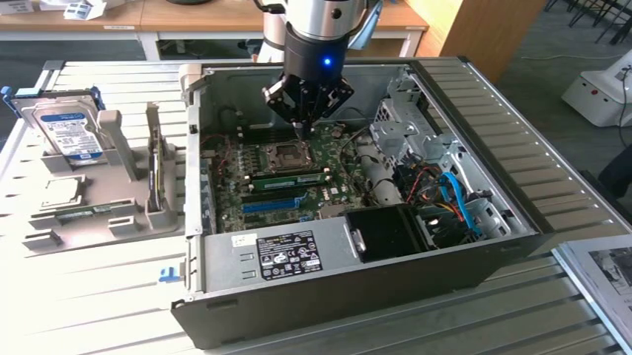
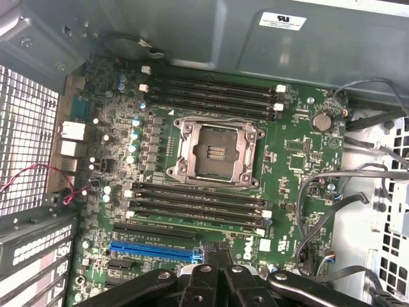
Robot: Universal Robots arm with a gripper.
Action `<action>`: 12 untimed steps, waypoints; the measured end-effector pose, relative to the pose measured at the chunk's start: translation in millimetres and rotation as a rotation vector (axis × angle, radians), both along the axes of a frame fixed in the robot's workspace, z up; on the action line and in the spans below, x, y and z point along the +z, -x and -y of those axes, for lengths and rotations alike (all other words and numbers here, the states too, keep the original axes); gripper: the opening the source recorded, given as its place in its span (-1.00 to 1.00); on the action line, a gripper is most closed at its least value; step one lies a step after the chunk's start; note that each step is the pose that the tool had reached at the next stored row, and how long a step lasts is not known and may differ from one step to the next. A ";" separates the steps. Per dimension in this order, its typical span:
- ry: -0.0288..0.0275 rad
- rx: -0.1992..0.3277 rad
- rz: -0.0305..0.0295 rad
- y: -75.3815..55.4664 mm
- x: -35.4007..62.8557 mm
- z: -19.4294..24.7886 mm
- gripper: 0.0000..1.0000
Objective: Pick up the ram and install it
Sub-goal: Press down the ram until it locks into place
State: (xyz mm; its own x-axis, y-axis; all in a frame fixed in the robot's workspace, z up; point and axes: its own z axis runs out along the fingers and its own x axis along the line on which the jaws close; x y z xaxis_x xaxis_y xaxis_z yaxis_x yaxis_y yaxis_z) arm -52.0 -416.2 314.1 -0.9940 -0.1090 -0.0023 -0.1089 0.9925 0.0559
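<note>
The ram [image 1: 155, 168] is a thin stick standing on its long edge in a grey holder [image 1: 99, 222] on the table, at the exterior view's left of the open computer case [image 1: 345, 296]. My gripper [image 1: 302, 127] hangs inside the case, well away from the ram, above the motherboard [image 1: 326, 196] near the CPU socket [image 1: 287, 154]. Its jaws are shut with nothing between them. In the wrist view the closed gripper [image 2: 217, 254] points at the motherboard [image 2: 291, 160], over the long blue slot [image 2: 153, 251] and the dark memory slots [image 2: 198, 203] beside the CPU socket [image 2: 216, 153].
A silver hard drive [image 1: 67, 129] with a blue-white label stands upright in the holder, and a square chip [image 1: 59, 194] lies flat there. Case walls ring the motherboard. Cables [image 1: 449, 196], a drive cage [image 1: 405, 122] and a black fan block [image 1: 390, 233] crowd the exterior view's right.
</note>
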 end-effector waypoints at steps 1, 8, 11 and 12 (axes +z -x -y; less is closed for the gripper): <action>0.0001 -0.004 0.0001 0.0 0.0 0.0 -0.80; 0.0001 -0.051 0.0001 0.0 -0.2 0.0 -0.80; 0.0001 -0.067 0.0000 0.0 -0.2 0.0 -0.80; 0.0001 -0.073 0.0001 0.0 -0.3 0.0 -0.80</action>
State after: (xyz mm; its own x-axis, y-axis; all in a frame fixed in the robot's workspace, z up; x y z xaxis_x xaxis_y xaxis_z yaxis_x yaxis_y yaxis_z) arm -52.1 -416.2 313.8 -0.9993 -0.0365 -0.0024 -0.0366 0.9978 0.0558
